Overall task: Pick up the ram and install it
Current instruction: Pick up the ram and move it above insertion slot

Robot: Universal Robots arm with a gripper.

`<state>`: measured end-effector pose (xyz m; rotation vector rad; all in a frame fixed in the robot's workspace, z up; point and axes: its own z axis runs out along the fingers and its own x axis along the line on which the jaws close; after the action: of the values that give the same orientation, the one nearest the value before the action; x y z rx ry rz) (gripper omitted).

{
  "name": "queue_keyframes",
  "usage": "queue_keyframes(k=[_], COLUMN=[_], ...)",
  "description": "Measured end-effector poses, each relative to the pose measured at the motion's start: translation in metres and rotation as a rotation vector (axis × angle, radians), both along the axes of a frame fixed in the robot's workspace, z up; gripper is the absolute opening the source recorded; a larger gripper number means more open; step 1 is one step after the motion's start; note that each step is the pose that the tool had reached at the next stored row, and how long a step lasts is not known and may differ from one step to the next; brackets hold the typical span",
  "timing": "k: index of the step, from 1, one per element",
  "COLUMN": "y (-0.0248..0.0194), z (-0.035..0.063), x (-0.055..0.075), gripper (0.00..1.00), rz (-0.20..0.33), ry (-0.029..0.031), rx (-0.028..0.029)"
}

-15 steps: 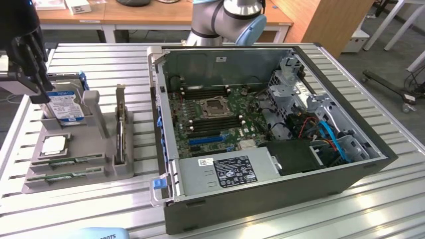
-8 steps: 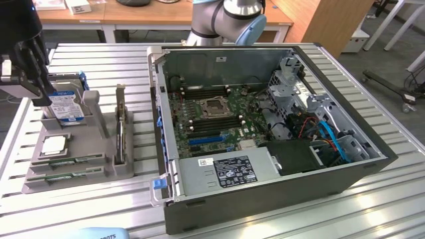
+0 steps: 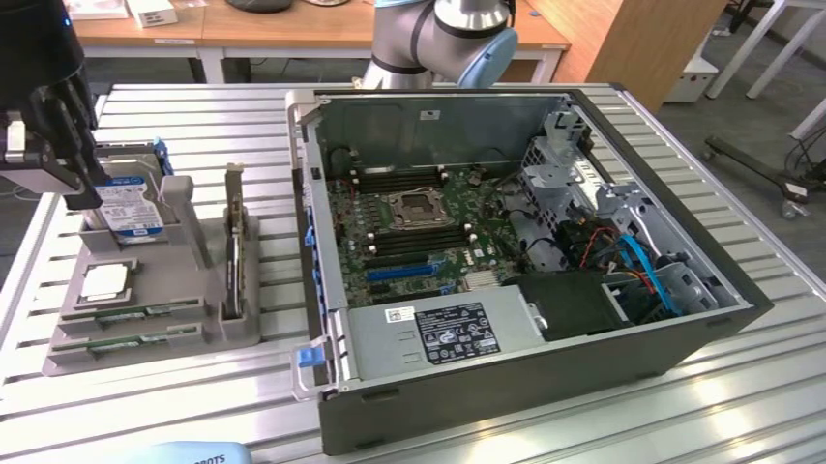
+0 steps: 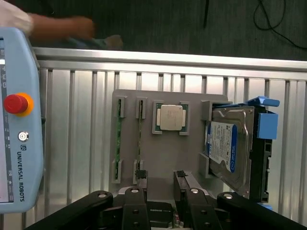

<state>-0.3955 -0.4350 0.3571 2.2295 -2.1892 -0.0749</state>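
At the near end of the grey tray, on the exterior view's left: the ram sits on edge in its slot, caught at both ends by the tray's posts. A second stick lies parallel just beside it. Neither is lifted, and I cannot tell which of the two is meant. Judgement on handling: a thin green board, light and stiff along its length, but fragile at the chips and the contact edge, and narrow enough to tip if gripped off-centre. Best hold looks to be across the two flat faces near mid-length, on the exposed upper edge between the posts. The gripper hangs above the tray with its fingers spread and nothing between them, and one fingertip lines up roughly with the end of a stick. Further along the tray are the square processor chip, the hard drive in its blue bracket and the upright expansion card. Beside the tray on the slatted aluminium counter stands the open computer case, its motherboard exposed. In the wrist view a teach pendant rests at the counter's edge, with a person's hand blurred beyond.
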Motion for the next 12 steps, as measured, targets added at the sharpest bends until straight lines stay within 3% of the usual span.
queue_keyframes(k=[12], y=[0.0001], z=[-0.0099], x=[0.0000], gripper=[0.35], rz=[0.000], ry=[-0.0002], rx=[0.0006])
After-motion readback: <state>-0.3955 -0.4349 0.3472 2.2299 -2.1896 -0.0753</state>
